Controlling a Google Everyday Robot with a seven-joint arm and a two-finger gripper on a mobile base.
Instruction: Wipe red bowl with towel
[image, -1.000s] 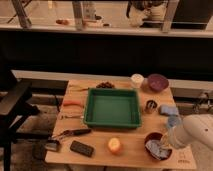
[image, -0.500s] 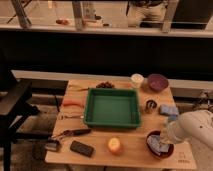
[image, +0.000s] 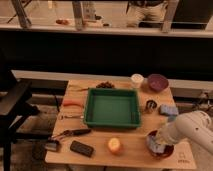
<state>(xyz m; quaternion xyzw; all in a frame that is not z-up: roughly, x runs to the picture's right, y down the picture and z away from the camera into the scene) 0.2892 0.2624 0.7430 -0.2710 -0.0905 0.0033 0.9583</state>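
Note:
The red bowl (image: 165, 151) sits at the front right corner of the wooden table (image: 95, 152). A pale blue-white towel (image: 154, 145) lies inside the bowl on its left side. My white arm (image: 189, 130) comes in from the right, and my gripper (image: 156, 144) is down in the bowl at the towel. The arm's end covers the bowl's upper part.
A green tray (image: 112, 107) fills the table's middle. An orange (image: 114, 145), a black phone (image: 81, 148) and tools (image: 70, 133) lie at the front left. A purple bowl (image: 157, 81), a white cup (image: 136, 80), a small jar (image: 150, 105) and a blue sponge (image: 169, 110) stand at the right.
My arm has shifted left over the red bowl. The towel and the bowl have shifted slightly; nothing else on the table has moved.

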